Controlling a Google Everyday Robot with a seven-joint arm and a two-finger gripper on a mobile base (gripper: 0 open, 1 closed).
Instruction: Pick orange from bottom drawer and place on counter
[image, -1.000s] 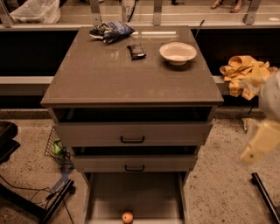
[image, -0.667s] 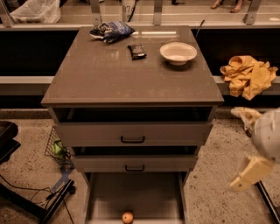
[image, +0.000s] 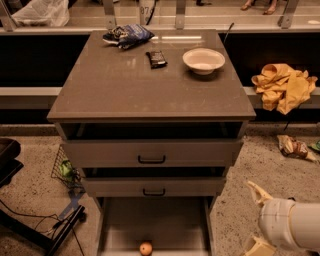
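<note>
One orange (image: 145, 248) lies on the grey floor of the bottom drawer (image: 122, 225), close to the near edge of the view and about midway between the drawer's side walls. The drawer is pulled out and holds nothing else that can be seen. To the right of it, outside the cabinet and above the speckled floor, is the gripper (image: 253, 217) on its white wrist. Its two pale fingers are spread apart, with nothing between them. It is well apart from the orange and touches neither the fruit nor the drawer.

Above the open tray, the middle drawer (image: 190, 186) and the upper drawer (image: 200, 152) each show a grey front with a black handle. Both stand slightly out from the carcass.

The counter (image: 140, 90) carries three items toward its far edge: a white bowl (image: 203, 60) at the right, a small dark packet (image: 156, 59) near the centre and a crumpled blue bag (image: 127, 35) at the left.

Beyond the cabinet's right side, a yellow cloth (image: 283, 86) is heaped on a ledge.
</note>
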